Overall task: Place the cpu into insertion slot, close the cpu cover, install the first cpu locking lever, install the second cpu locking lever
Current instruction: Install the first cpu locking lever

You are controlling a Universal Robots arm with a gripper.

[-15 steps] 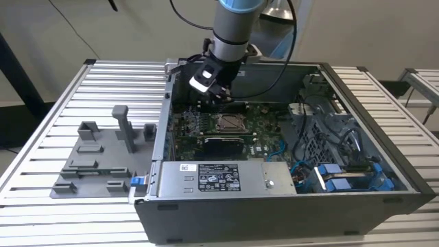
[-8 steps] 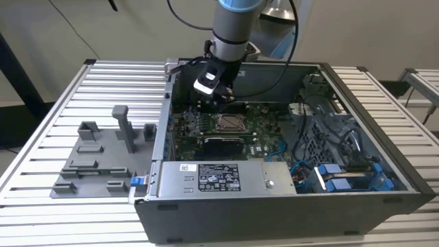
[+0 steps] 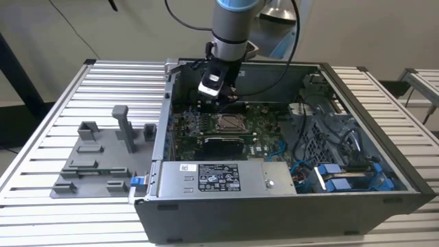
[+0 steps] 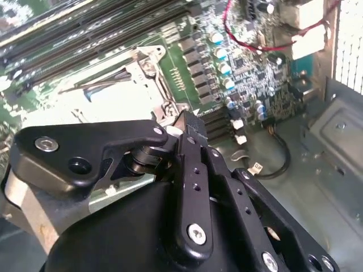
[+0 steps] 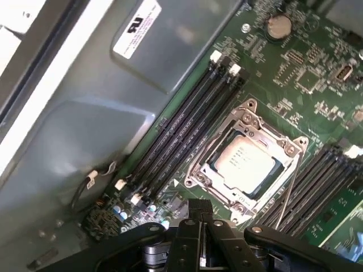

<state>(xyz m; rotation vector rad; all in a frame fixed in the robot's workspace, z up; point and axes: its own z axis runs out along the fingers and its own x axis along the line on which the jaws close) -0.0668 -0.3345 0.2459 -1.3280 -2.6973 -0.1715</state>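
Note:
The cpu point(image 5: 247, 161), a silver-grey square, lies in the insertion slot point(image 3: 230, 122) on the green motherboard. The cpu cover point(image 5: 241, 122), a silver frame with a square window, lies flat over it. A thin wire locking lever point(image 5: 288, 184) runs along one side of the socket; whether it is latched I cannot tell. My gripper point(image 3: 225, 98) hangs over the board just beyond the socket's far edge. Its black fingers look shut with nothing between them in both wrist views point(image 5: 198, 212) point(image 4: 173, 127). Part of the cover frame point(image 4: 122, 79) shows behind the fingers.
Black memory slots point(image 5: 181, 130) run beside the socket. A power supply point(image 3: 213, 177) fills the case's near side and blue drive brackets point(image 3: 343, 177) sit at the exterior view's right. A grey fixture plate point(image 3: 96, 159) lies outside the case. A red cable point(image 4: 244, 34) loops over the board.

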